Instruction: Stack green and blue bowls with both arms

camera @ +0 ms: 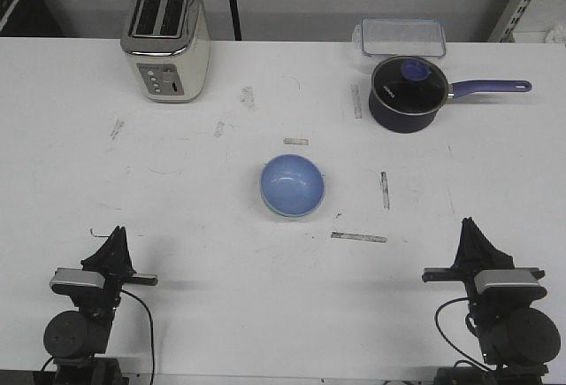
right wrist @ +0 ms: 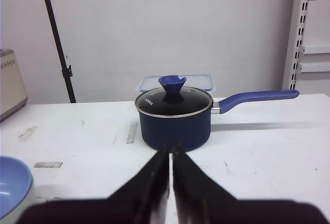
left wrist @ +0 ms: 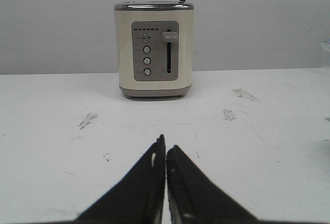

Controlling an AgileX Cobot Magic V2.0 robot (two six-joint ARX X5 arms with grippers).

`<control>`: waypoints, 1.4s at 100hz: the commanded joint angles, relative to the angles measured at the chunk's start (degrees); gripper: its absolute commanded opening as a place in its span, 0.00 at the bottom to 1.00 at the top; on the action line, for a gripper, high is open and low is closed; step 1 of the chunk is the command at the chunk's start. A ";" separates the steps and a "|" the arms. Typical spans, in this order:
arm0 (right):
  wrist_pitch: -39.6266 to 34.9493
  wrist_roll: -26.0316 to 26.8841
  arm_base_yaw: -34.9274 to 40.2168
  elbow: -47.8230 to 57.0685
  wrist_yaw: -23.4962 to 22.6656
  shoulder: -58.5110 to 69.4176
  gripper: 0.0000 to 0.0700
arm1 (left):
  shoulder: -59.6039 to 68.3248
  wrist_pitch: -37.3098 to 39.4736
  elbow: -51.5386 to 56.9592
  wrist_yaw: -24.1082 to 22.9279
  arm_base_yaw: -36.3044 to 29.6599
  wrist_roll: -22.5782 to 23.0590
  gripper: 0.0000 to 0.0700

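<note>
The blue bowl (camera: pixel 293 183) sits in the middle of the white table, nested inside the green bowl, of which only a pale rim (camera: pixel 279 213) shows beneath it. In the right wrist view the blue bowl (right wrist: pixel 9 183) and the green rim (right wrist: pixel 23 205) show at the edge of the picture. My left gripper (camera: pixel 118 233) rests near the table's front left, shut, with nothing in it (left wrist: pixel 165 145). Near the front right my right gripper (camera: pixel 467 224) is also shut and holds nothing (right wrist: pixel 170 147). Both are well away from the bowls.
A cream toaster (camera: pixel 166 38) (left wrist: pixel 154 49) stands at the back left. A dark lidded saucepan (camera: pixel 405 93) (right wrist: pixel 174 118) with a purple handle is at the back right, with a clear lidded container (camera: pixel 400 38) behind it. Tape marks dot the table.
</note>
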 commanded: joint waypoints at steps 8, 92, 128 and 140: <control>0.55 0.52 0.09 0.26 0.00 -0.09 0.00 | -0.11 0.70 -1.27 0.11 0.07 0.28 0.00; 0.17 -2.91 0.11 -3.17 -0.07 -2.05 0.00 | -0.11 0.70 -1.27 0.11 0.07 0.28 0.00; 6.58 -2.10 0.11 -17.66 -0.11 -12.74 0.00 | -0.11 0.70 -1.27 0.11 0.07 0.28 0.00; 8.24 1.33 0.13 -20.24 -0.44 -13.92 0.00 | -0.11 0.68 -1.27 0.11 0.07 0.28 0.00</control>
